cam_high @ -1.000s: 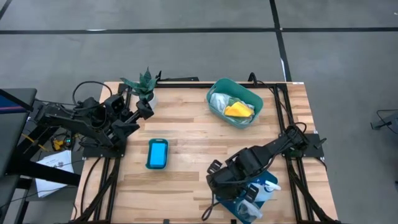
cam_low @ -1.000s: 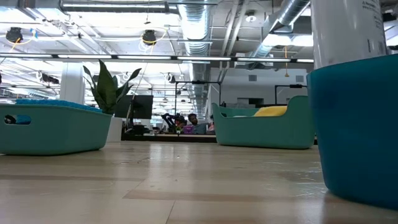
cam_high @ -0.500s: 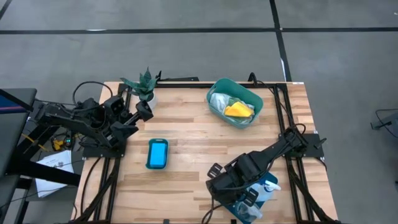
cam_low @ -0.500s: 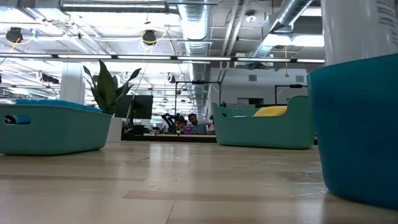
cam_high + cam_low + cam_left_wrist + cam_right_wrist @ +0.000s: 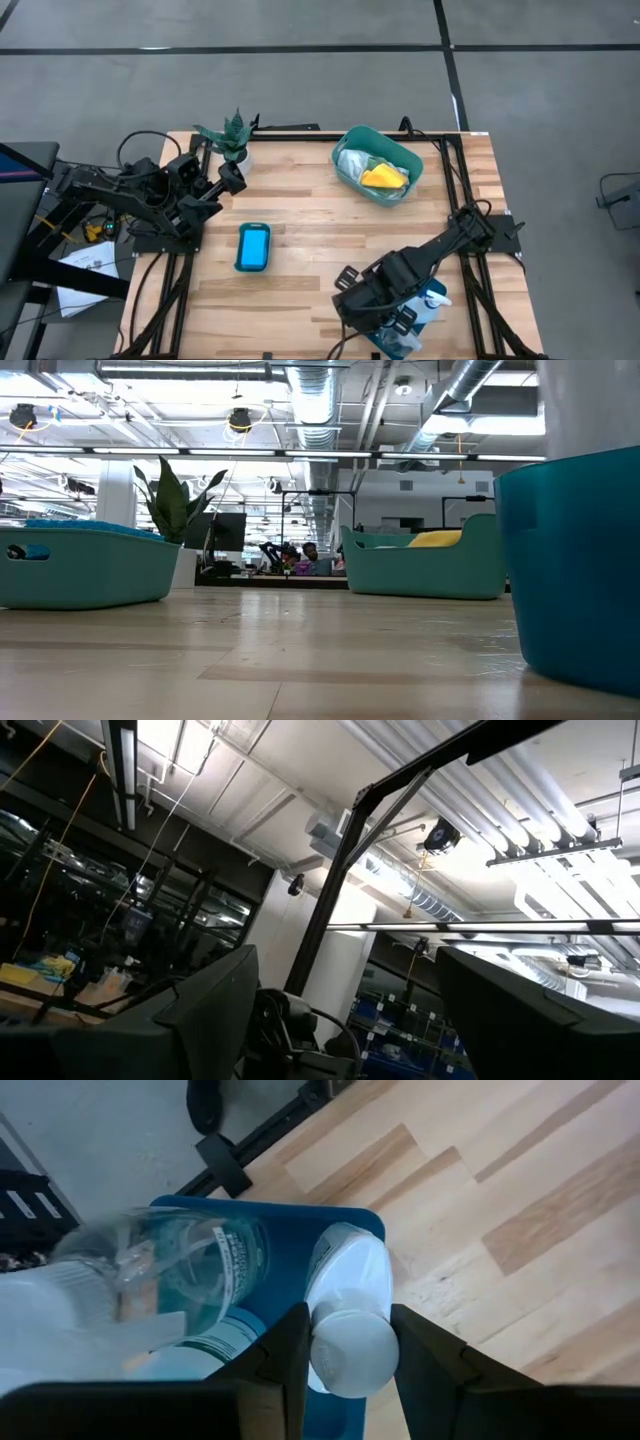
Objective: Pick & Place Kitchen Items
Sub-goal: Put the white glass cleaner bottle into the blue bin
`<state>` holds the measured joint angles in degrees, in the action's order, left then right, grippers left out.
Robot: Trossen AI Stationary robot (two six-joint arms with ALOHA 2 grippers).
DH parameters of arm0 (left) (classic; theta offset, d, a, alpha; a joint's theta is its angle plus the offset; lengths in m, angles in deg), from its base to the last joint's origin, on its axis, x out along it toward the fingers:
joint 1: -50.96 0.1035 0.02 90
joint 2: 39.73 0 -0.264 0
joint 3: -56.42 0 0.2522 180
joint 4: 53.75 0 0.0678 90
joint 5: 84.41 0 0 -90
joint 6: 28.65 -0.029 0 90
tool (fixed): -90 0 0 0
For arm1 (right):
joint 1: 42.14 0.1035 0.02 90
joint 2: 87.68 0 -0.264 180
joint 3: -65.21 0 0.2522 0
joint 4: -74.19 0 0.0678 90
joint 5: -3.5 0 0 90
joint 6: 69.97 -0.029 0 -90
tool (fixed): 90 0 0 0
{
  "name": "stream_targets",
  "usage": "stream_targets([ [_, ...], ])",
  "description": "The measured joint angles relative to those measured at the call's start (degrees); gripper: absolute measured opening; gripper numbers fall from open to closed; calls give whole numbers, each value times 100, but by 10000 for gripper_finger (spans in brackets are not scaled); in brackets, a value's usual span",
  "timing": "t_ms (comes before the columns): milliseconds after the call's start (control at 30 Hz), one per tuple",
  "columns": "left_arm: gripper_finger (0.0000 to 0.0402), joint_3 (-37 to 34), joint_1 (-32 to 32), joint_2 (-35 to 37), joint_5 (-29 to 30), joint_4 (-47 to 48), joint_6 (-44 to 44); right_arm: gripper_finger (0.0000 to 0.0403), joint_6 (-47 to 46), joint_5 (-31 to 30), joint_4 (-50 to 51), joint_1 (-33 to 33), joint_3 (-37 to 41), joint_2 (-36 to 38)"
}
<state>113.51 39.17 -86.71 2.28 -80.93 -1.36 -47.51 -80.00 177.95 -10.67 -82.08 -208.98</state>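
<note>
Right end effector [image 5: 345,1342], at the lower right of the high view, grips the white bottle [image 5: 350,1305] over a blue tub [image 5: 285,1245]. Left end effector [image 5: 232,172], upper left, stands wide beside the plant [image 5: 228,135].

A potted plant [image 5: 231,137] stands near the wooden table's [image 5: 300,215] far-left corner.

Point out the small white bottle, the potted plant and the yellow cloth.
small white bottle [image 5: 352,1338]: right wrist view, on its cap, between the fingers.
potted plant [image 5: 230,134]: high view, on its leaves.
yellow cloth [image 5: 383,178]: high view, on its middle, inside the far tub.
</note>
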Motion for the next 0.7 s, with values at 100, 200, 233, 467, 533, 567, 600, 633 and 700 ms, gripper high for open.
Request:
stream_targets([
  [100, 301, 0, 0, 0, 0, 0, -2, 106, -2, 6, 1, 7, 0, 0],
  [200, 301, 0, 0, 0, 0, -1, -2, 106, -25, 0, 1, 4, 0, 0],
  [233, 301, 0, 0, 0, 0, -1, -2, 106, -35, 0, 0, 2, 0, 0],
  [467, 301, 0, -115, 0, 0, 2, -35, 106, -25, 10, 4, -1, 4, -169],
  [533, 301, 0, -159, 0, 0, 2, -37, 106, 23, -34, 1, 2, 0, -189],
  [567, 301, 0, -179, 0, 2, 4, -37, 106, -13, -50, 0, 2, 0, -197],
  [600, 301, 0, -186, 2, 2, 2, -37, 106, -67, -42, 2, 0, 2, -199],
  [633, 301, 0, -187, 2, 0, 2, -37, 106, -91, -41, 1, -4, 2, -197],
  [700, 301, 0, -188, 2, 0, 3, -37, 106, -105, -41, 2, -4, 0, -195],
])
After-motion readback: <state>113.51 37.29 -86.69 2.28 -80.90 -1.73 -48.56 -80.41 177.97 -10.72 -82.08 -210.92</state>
